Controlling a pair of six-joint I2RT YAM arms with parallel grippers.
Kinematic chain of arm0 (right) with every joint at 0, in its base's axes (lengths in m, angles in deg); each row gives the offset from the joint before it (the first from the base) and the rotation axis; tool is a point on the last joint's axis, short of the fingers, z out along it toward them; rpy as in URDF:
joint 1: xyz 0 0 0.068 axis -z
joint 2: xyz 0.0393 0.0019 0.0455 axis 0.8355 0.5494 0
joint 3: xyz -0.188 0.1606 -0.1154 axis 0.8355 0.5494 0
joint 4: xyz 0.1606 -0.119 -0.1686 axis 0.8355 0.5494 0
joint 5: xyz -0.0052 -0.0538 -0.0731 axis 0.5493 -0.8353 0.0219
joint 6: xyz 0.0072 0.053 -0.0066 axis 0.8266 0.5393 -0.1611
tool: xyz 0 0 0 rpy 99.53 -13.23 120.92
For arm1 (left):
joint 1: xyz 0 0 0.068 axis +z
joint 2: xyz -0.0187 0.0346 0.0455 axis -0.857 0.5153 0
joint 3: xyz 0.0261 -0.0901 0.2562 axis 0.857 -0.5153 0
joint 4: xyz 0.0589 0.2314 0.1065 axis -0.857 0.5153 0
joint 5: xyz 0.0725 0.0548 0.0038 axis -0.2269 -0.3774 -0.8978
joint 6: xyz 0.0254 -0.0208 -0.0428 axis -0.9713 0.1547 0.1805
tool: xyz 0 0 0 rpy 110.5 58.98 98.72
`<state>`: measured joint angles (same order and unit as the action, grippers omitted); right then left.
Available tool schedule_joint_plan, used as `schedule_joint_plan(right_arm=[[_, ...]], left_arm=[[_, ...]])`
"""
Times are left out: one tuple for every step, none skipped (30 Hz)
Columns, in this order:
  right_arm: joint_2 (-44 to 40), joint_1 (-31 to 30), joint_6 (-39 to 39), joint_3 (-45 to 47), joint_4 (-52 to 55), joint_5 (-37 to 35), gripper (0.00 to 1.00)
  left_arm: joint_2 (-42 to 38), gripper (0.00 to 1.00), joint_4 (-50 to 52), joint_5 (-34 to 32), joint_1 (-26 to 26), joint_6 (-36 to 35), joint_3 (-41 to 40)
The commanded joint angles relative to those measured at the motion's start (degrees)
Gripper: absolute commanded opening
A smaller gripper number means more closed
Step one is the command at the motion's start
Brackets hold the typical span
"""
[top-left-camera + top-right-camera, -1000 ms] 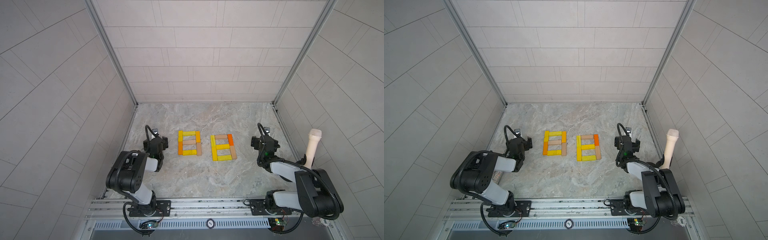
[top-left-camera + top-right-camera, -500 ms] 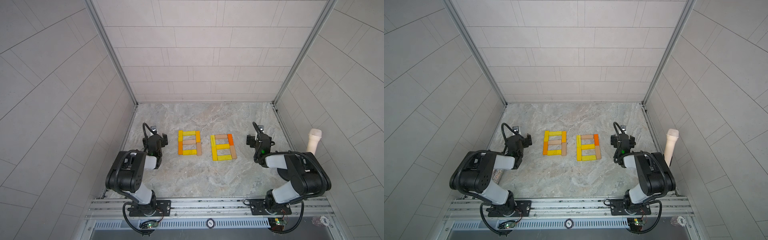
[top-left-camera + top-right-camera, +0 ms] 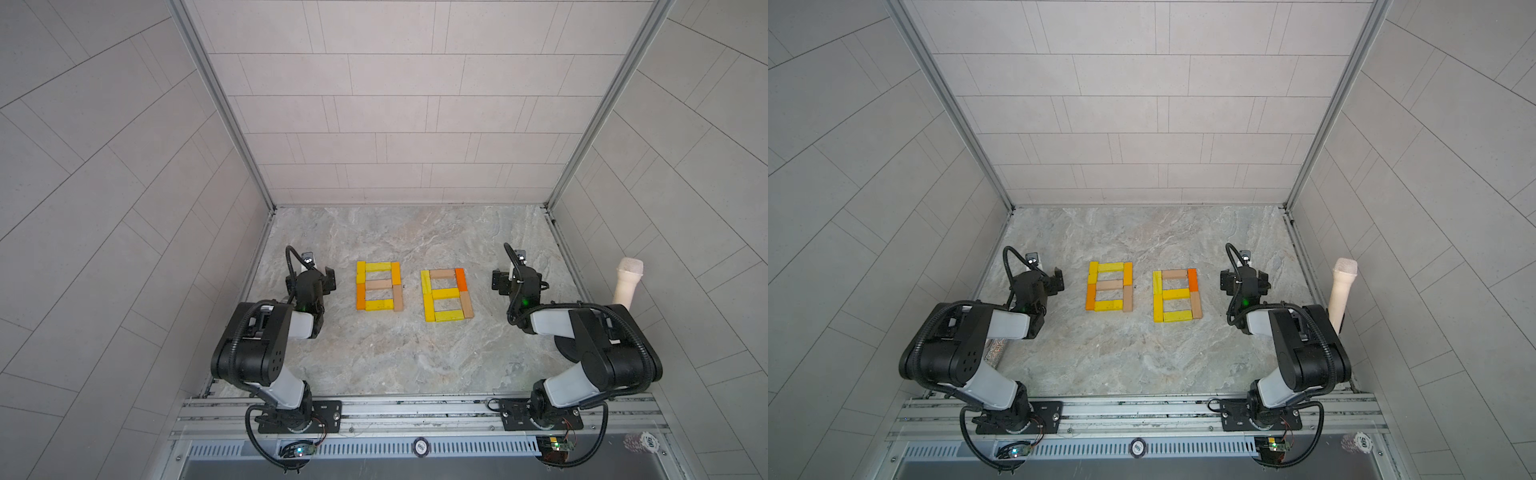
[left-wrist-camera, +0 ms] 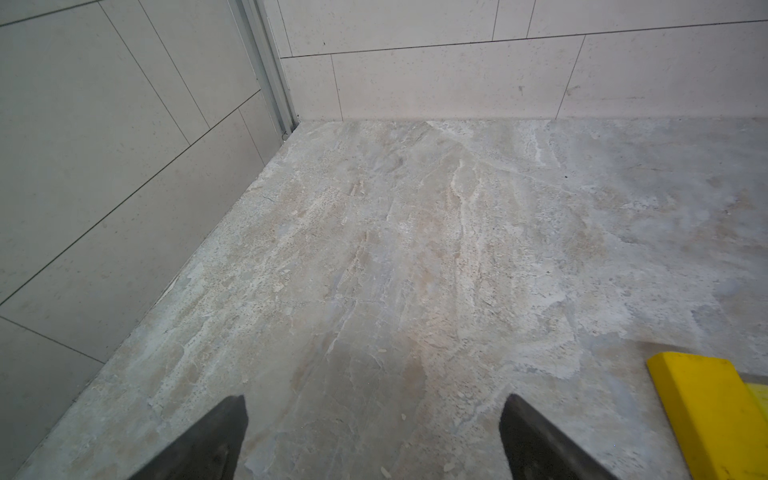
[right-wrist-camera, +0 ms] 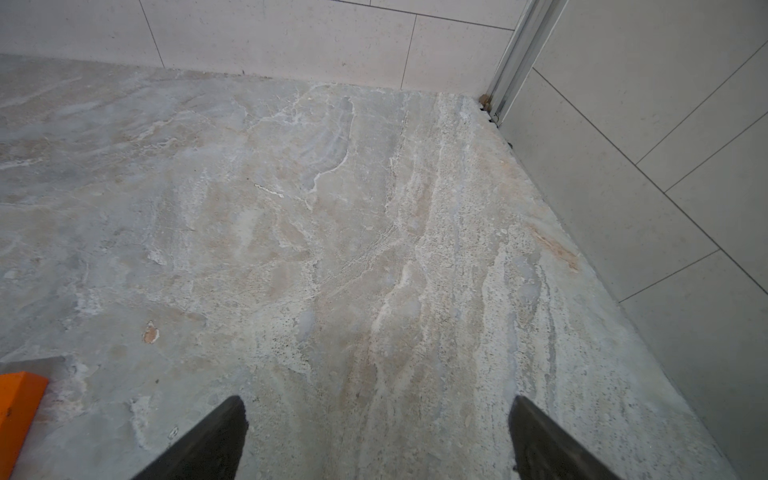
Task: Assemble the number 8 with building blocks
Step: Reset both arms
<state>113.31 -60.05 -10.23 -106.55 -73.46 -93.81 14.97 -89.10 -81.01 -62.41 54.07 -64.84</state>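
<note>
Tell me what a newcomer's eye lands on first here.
The left figure 8 and right figure 8, bright yellow, orange and tan blocks, lie side by side on the marbled table. The left tool and right tool flank them, open and empty. A cream microphone-shaped cylinder stands by the right wall.

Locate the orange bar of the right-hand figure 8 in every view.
In a top view: orange bar, far right corner of the right 8.
In a top view: orange bar, same corner.
Left wrist: not in it.
Right wrist: a cropped corner at the frame's edge.
Shared landmark: marbled tabletop.
</note>
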Motion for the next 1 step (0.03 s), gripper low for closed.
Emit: schedule_joint_plan(right_arm=[[-0.8, -0.1, -0.9, -0.2, -0.2, -0.2, 1.0]], left_arm=[[-0.2, 1.0, -0.9, 0.0, 0.1, 0.4, 0.3]])
